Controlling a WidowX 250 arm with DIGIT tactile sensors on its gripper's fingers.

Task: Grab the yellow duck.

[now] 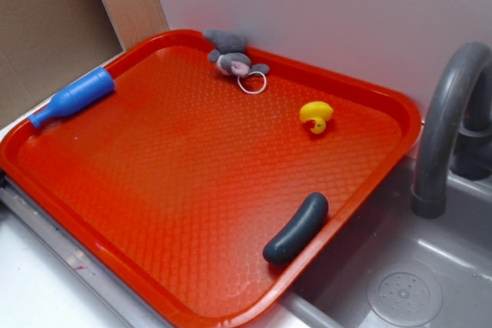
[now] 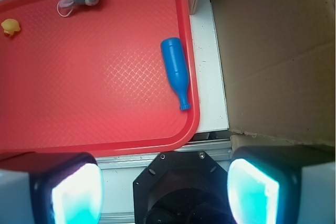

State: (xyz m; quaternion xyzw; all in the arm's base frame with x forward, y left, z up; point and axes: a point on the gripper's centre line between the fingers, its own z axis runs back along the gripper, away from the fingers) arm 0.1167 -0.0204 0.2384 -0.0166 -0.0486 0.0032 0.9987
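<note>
Four toys are sitting on the red textured plastic tray (image 1: 192, 190): a tiny bright yellow rubber duck (image 1: 316, 116), a grey plush mouse with a white ring (image 1: 233, 59), a blue plastic bottle-shaped toy (image 1: 73, 97) and a dark grey pickle-shaped toy (image 1: 296, 227). Yellow duck is lying near the tray's far right rim in the exterior view, well apart from the pickle toy, nearer the mouse. A grey sink (image 1: 400, 282) with a grey faucet (image 1: 446, 120) is sitting just beside the tray.

Claw (image 2: 165, 187) is hanging off the tray, past its near edge, in the wrist view; jaws are standing wide apart, nothing between them. Arm isn't showing in the exterior view at all.

Key relation: in the wrist view the duck (image 2: 10, 26) is sitting at the far upper-left, so it's lying diagonally across the tray from the claw, forward and well to the left. Blue bottle is lying closer to the claw, along the rim on the right. Duck is too round to show a clear long axis. Likely needing a long traverse before any descent.
</note>
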